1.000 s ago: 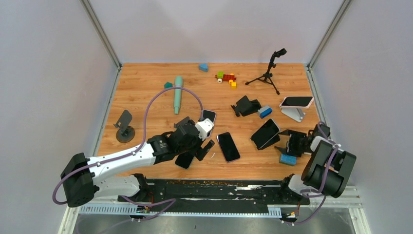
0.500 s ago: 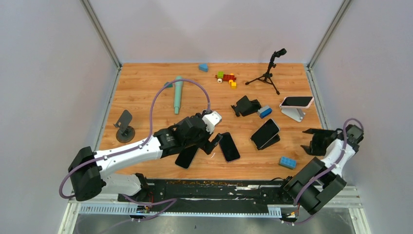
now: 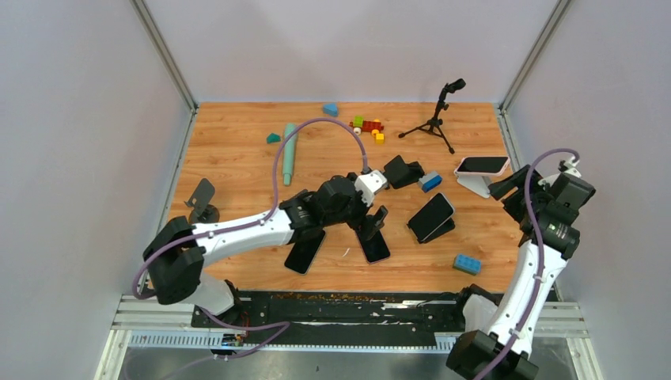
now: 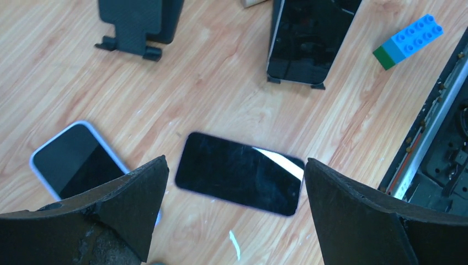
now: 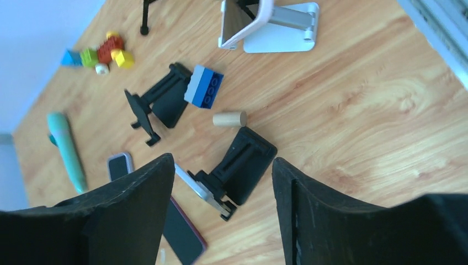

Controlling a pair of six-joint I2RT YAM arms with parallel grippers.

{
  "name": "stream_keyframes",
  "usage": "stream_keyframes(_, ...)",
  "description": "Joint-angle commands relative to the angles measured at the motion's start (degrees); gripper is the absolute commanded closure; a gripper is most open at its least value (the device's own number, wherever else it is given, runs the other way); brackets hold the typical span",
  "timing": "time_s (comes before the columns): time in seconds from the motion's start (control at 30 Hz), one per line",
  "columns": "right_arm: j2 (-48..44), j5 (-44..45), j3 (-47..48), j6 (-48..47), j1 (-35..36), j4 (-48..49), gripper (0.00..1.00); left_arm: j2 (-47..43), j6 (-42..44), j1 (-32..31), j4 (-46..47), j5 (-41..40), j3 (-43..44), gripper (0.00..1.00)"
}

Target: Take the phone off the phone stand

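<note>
reaching out over the wooden table (image 3: 237, 150), the left gripper (image 3: 370, 225) hangs over a flat black phone (image 3: 372, 239) that lies screen up on the boards. its fingers are spread wide with nothing between them, and the wrist view shows that phone in the gap. a light-cased phone (image 3: 305, 252) lies flat just beside the left arm, nearer the bases. to the right of the left gripper, a dark phone (image 3: 431, 216) leans tilted in a black stand (image 3: 445, 229), its lower edge seated on the stand's lip. a blue brick (image 3: 467, 263) lies near that stand, toward the front edge. farther right, by the table's side rail, a pink-cased phone (image 3: 481, 165) rests on a white stand (image 3: 479, 187). the right gripper (image 3: 514, 191) is raised near this white stand, apart from it, with its fingers parted and empty. its wrist view looks down past both fingers at the back of the black stand and the edge of the dark phone it carries. an empty black stand (image 3: 399, 170) sits mid-table with a second blue brick (image 3: 430, 181) touching it, and a small wooden cylinder (image 5: 229, 118) lies between that brick and the loaded black stand. a teal tube (image 3: 290, 152), a cluster of toy bricks (image 3: 366, 127) and a small tripod (image 3: 434, 119) lie toward the far edge.
</note>
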Motion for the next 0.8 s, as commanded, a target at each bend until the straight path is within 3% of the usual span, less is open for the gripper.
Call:
stream_keyframes(0.0, -0.6, 6.1, 5.3, -11.9, 8.7, -2.2, 0.32, 4.3, -1.9, 0.0, 5.8, 4.7, 5.2, 0.0)
stream_keyframes(0.2, -0.6, 7.0, 11.8, -17.6, 18.5, -7.7, 0.3, 7.9, -4.8, 0.0, 11.7, 5.6, 6.1, 0.0)
stream_keyframes(0.4, -5.0, -6.6, 14.6, -11.1, 19.1, -8.1, 0.29, 12.1, -2.6, -1.5, 21.7, 13.2, 6.4, 0.0)
stream_keyframes(0.57, -7.5, -8.3, 17.3, -6.8, 19.2, -11.4, 0.3, 16.1, -3.7, -2.8, 31.3, 13.2, 5.7, 0.0)
stream_keyframes(0.77, -11.0, -7.8, 19.5, -1.8, 19.5, -15.0, 0.33, 19.8, -1.2, -5.8, 42.7, 5.5, 4.1, 0.0)
